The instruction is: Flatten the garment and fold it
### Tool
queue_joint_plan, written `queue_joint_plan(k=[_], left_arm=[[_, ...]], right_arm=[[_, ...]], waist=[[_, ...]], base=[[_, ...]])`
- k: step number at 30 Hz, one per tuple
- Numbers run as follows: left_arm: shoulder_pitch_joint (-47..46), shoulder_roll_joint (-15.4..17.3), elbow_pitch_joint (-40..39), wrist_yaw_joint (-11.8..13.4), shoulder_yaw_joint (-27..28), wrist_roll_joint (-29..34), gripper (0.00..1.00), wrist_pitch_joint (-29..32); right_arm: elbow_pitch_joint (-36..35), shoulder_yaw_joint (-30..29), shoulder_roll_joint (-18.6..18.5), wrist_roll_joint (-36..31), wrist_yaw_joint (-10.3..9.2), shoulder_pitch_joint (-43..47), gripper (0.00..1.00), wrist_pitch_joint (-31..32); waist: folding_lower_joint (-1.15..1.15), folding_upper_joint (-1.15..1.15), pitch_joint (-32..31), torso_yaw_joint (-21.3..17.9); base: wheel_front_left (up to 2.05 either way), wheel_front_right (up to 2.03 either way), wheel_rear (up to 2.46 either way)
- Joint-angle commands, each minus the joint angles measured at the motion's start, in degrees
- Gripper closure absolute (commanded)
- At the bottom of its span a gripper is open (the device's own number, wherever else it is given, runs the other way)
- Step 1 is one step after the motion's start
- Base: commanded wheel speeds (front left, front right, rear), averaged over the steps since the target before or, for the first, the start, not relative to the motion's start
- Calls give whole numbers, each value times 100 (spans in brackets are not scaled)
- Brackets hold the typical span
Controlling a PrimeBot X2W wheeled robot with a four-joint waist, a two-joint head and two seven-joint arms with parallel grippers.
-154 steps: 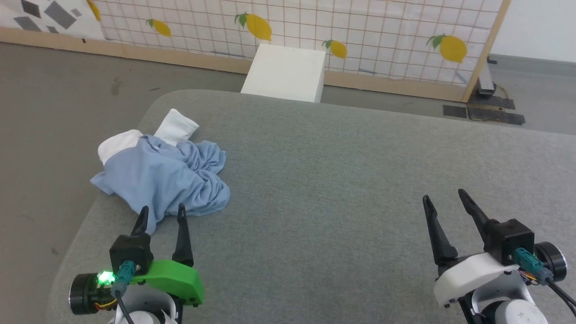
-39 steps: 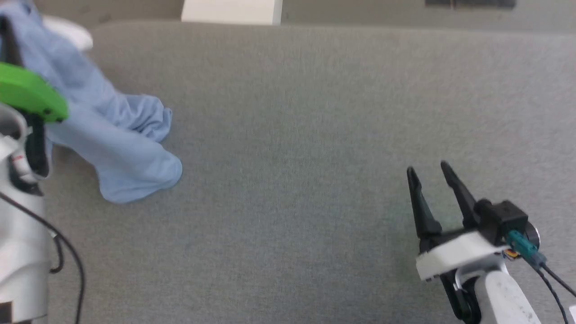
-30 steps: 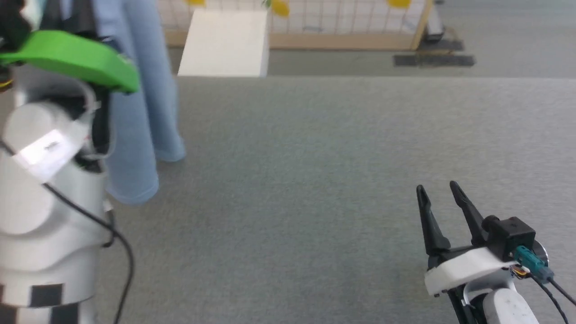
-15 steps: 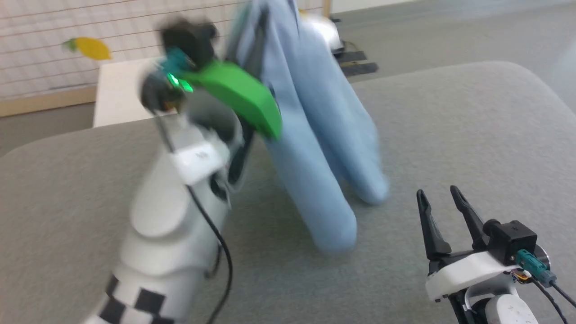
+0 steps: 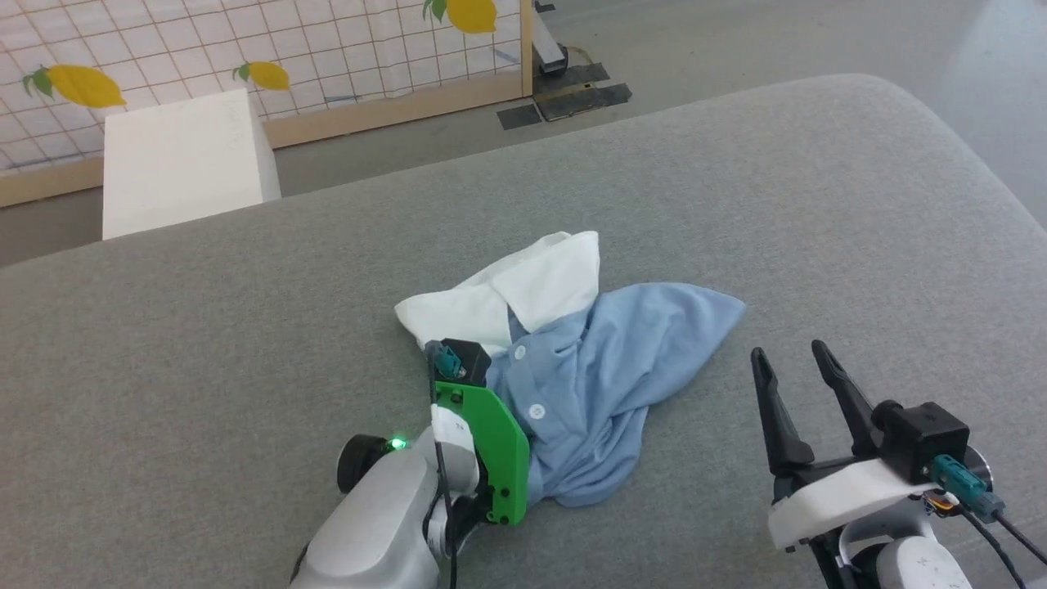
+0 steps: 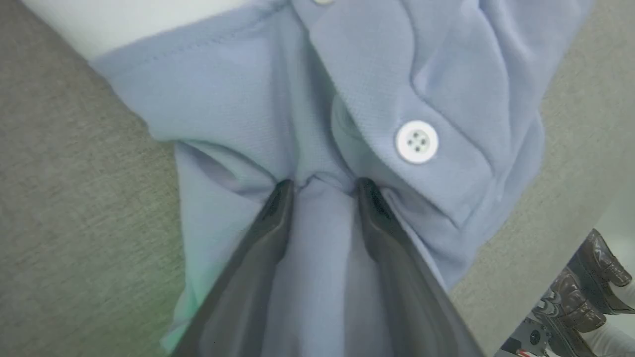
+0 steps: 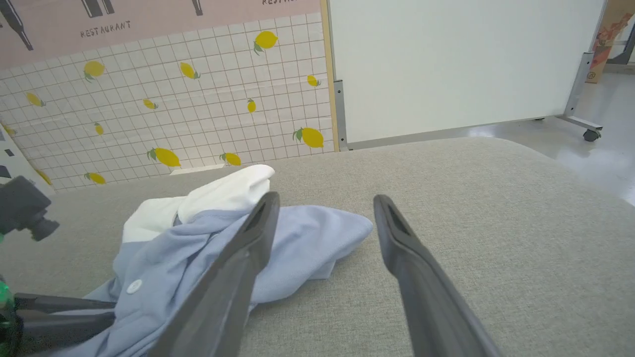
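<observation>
The garment (image 5: 630, 352) lies crumpled in the middle of the grey table (image 5: 245, 343): light blue cloth with white collar and shoulders at its far side and small white buttons showing. My left arm's green mount (image 5: 483, 442) rests at the garment's near left edge, its fingers hidden in the cloth there. In the left wrist view my left gripper (image 6: 325, 187) has its jaws parted, a fold of the garment (image 6: 248, 99) lying between them and puckering at the tips. My right gripper (image 5: 787, 352) stands open just right of the cloth, nothing in it; its wrist view has the garment (image 7: 307, 238) just ahead to the left.
A white box (image 5: 180, 159) stands on the floor beyond the table's far edge, in front of a lemon-patterned screen (image 5: 245, 41). The table's rounded corner (image 5: 941, 123) is at the far right. A white board on wheels (image 7: 446, 64) stands behind the table.
The head camera has swung. My left arm, which held the garment hanging in the air, has come down and laid it mid-table, and its jaws have parted. The right gripper stayed open.
</observation>
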Motion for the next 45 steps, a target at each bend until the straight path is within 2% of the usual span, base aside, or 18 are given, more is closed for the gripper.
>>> queue_joint_plan(k=[1, 3, 5, 8, 12, 18, 23, 31, 36, 37, 39, 42, 45], left_arm=[[251, -1, -26, 14, 33, -114, 0, -67], [342, -8, -263, 37, 148, -201, 0, -447], [420, -13, -610, 49, 356, -277, 0, -1129], [541, 9, -1167, 90, 686, -133, 0, -2591], [884, 96, -1609, 227, 1080, 55, 0, -4017], [1496, 202, -2389, 404, 1766, 555, 0, -4291], [1885, 116, -3033, 275, 2255, 1103, 0, -4294], [1973, -13, -3259, 50, 2587, 1459, 0, -4296], [1890, -29, -3263, 22, 2590, 1434, 0, -4296], [1881, -30, -3253, 39, 2578, 1405, 0, -4296], [1877, -30, -3237, 67, 2564, 1364, 0, -4296], [1893, -31, -3201, 86, 2550, 1320, 0, -4296], [1937, -31, -3165, 86, 2550, 1327, 0, -4296]], right_arm=[[11, 32, 3, 37, -9, 2, 0, 15], [13, 41, 3, 24, -9, 9, 0, 26], [3, 48, 3, 5, -9, 17, 0, 39], [-18, 74, 3, -36, -9, 11, 0, 68], [-52, 112, 3, -121, -9, -20, 0, 123], [210, 118, 3, -398, -9, -400, 0, 484], [957, -44, -7, -645, -9, -1206, 0, 1057], [2952, -253, -245, -728, -9, -2587, 0, 3000], [3695, -89, -308, -548, -9, -2920, 0, 4011], [3807, -68, -322, -454, -9, -2933, 38, 4217], [3839, -47, -383, -319, -9, -2933, 100, 4316], [3635, -275, -508, -212, -9, -2832, 100, 3898], [3191, -813, -590, -166, -9, -2568, 100, 3160]], waist=[[0, 0, -50, 96], [0, 0, -90, 183], [0, 0, -124, 276], [0, 0, -185, 426], [0, 0, -253, 632], [0, 0, -175, 932], [0, 0, 147, 1256], [0, 0, 666, 1700], [0, 0, 807, 1795], [0, 0, 811, 1794], [0, 0, 800, 1769], [0, 0, 720, 1688], [0, 0, 571, 1569]], base=[[0, 0, 0], [0, 0, 0], [0, 0, 0], [0, 0, 0], [0, 0, 0], [0, 0, 0], [0, 0, 0], [0, 0, 0], [0, 0, 0], [0, 0, 0], [0, 0, 0], [0, 0, 0], [0, 0, 0]])
